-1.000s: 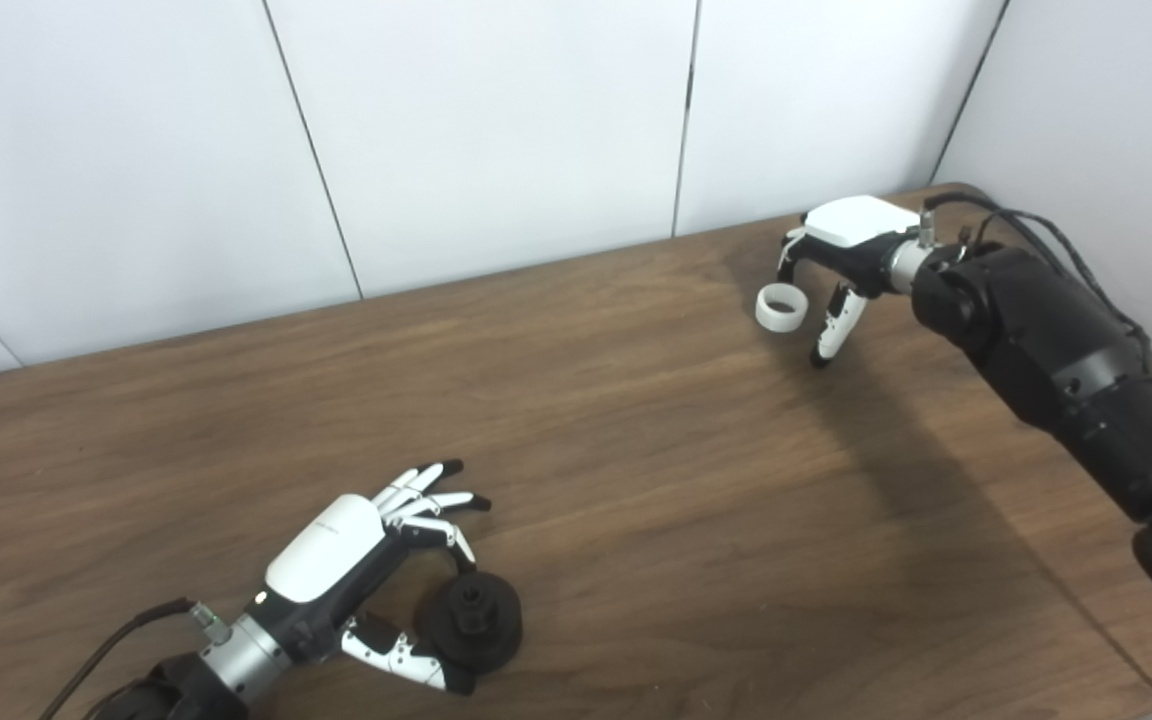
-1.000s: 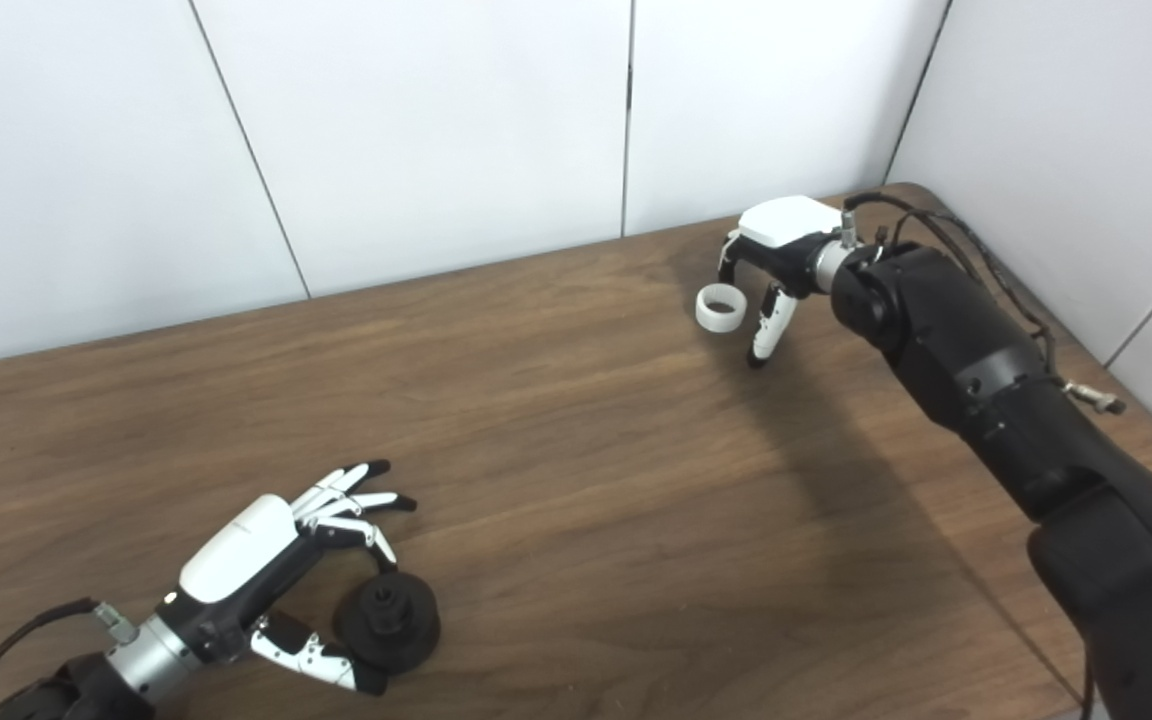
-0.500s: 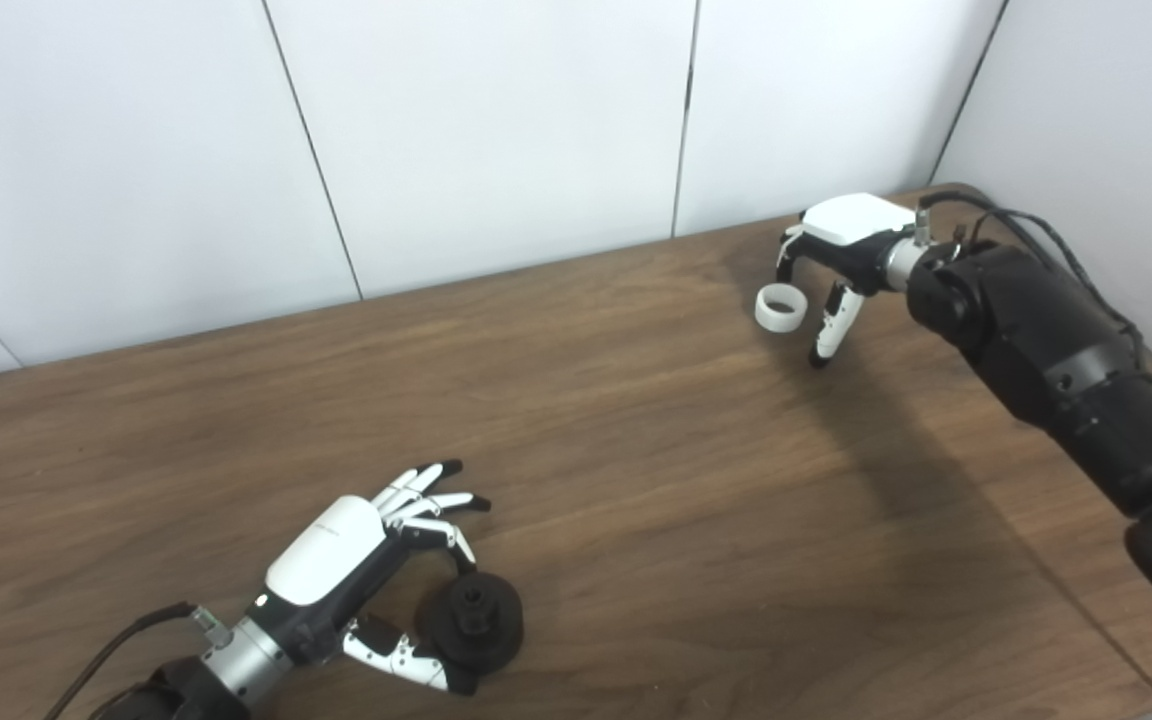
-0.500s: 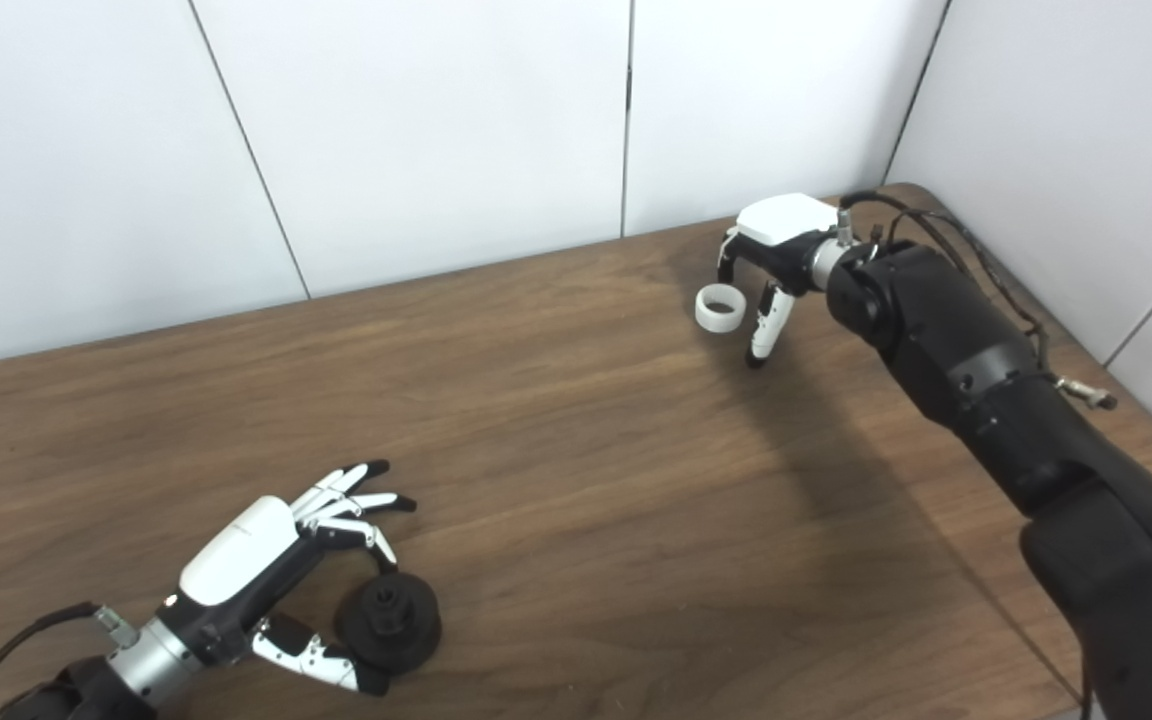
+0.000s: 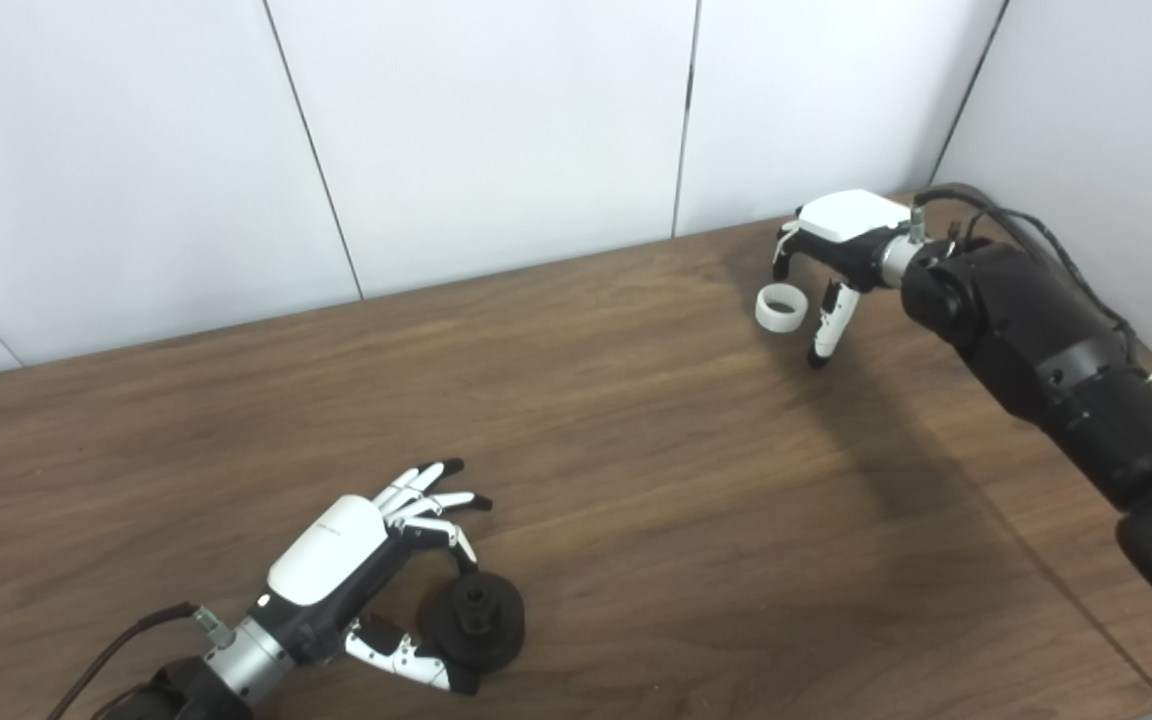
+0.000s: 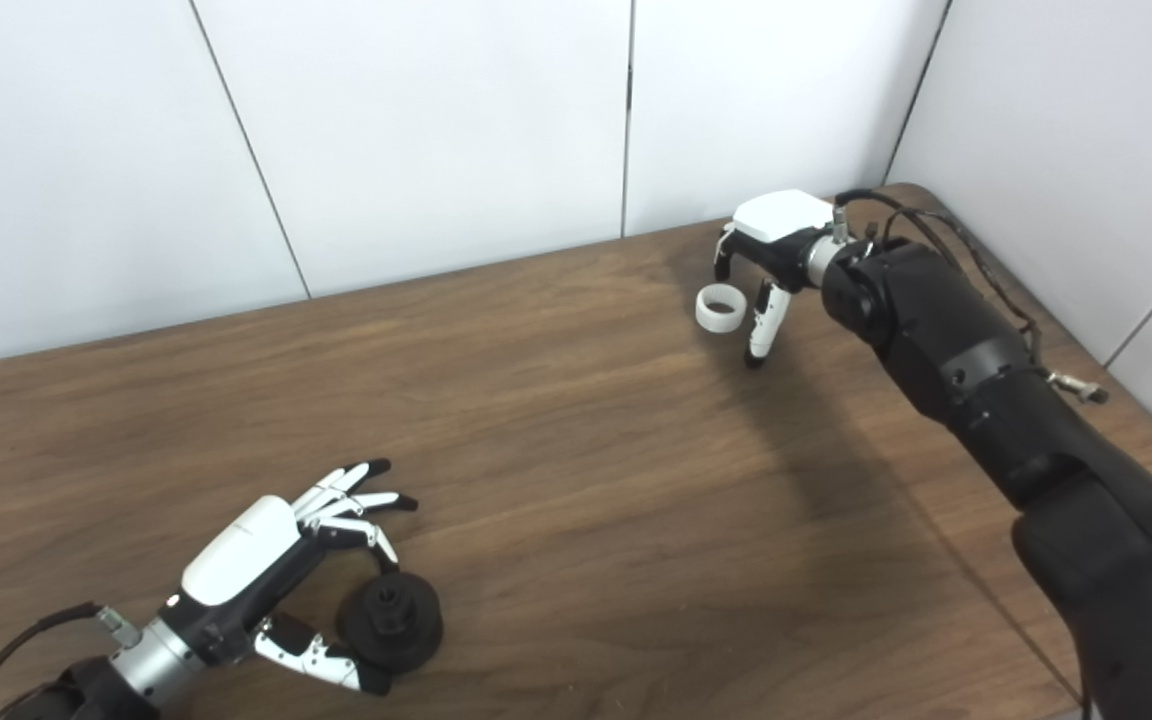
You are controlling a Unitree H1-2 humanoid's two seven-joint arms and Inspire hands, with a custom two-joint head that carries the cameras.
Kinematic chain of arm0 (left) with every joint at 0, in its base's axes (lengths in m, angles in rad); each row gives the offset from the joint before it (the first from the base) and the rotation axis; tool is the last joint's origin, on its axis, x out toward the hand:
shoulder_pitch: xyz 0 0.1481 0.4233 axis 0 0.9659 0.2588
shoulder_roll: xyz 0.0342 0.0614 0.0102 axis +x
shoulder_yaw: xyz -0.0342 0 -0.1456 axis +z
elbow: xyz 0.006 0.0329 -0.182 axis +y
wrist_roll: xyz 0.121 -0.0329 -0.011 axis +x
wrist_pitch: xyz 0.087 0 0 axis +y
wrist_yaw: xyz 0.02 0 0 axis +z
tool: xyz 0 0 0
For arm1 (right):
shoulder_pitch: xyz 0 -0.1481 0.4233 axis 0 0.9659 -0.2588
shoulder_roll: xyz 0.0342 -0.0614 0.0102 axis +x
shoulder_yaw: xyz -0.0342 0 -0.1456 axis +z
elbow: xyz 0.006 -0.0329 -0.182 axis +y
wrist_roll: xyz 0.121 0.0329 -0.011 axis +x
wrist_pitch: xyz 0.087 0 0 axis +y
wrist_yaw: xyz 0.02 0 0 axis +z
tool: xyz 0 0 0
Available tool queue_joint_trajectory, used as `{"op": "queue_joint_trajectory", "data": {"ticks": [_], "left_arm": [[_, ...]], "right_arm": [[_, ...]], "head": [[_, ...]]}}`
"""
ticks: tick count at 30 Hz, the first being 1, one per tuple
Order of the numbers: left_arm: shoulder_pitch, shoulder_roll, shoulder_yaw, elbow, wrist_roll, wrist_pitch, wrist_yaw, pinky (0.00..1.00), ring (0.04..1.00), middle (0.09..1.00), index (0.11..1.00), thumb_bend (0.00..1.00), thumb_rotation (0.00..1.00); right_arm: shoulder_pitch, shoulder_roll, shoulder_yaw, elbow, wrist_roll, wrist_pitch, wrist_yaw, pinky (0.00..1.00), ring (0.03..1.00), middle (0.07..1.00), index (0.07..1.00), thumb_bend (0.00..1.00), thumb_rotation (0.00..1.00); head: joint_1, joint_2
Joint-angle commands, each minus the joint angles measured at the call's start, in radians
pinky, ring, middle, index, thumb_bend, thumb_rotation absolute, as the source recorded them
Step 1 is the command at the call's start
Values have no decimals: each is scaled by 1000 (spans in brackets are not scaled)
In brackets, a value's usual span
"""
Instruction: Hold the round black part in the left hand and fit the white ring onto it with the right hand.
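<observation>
Two robot hands worked far apart on a wooden table (image 5: 636,420).
At the near left, the left hand (image 5: 356,560) pinched the round black part (image 5: 473,620) between thumb and fingers. At the far right, the right hand (image 5: 841,245) arched with fingers spread over the white ring (image 5: 779,307), which lay on the table.

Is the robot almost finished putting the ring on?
Not yet. The left hand already pinches the black part low by the table. The right hand is over the white ring, fingers apart, not gripping. Left: grab the ring, carry it across, fit it on.
</observation>
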Motion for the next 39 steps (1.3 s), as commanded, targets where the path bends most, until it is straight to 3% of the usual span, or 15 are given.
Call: {"op": "queue_joint_trajectory", "data": {"ticks": [1, 31, 34, 35, 36, 39], "left_arm": [[10, 7, 1, -9, 22, 4, -38, 1000, 1000, 857, 480, 524, 59], [14, -1, 7, -9, 20, 4, -38, 1000, 1000, 860, 480, 524, 60], [16, -1, 5, -11, 19, 5, -32, 1000, 1000, 858, 480, 524, 59], [17, 1, 3, -12, 17, 5, -31, 1000, 1000, 858, 480, 524, 59], [20, 2, 5, -16, 15, 4, -33, 1000, 1000, 857, 480, 524, 58], [28, 5, 18, -30, 9, 4, -48, 1000, 1000, 857, 480, 524, 58]], "right_arm": [[-48, 0, 2, -9, 5, -10, -24, 1000, 1000, 926, 718, 905, 306], [-56, 6, 29, -4, 10, -26, -30, 1000, 999, 916, 702, 895, 279], [-55, 11, 28, 6, 7, -31, -52, 1000, 1000, 894, 618, 886, 234], [-57, 14, 32, 22, -1, -40, -80, 1000, 1000, 871, 553, 711, 191], [-58, 15, 36, 34, -9, -48, -102, 1000, 999, 833, 517, 621, 167], [-62, 15, 47, 51, -23, -57, -130, 1000, 1000, 784, 483, 536, 143]], "head": [[-1, 1], [1, 0], [-2, -3], [-2, -3], [0, 0], [-3, 3]]}}
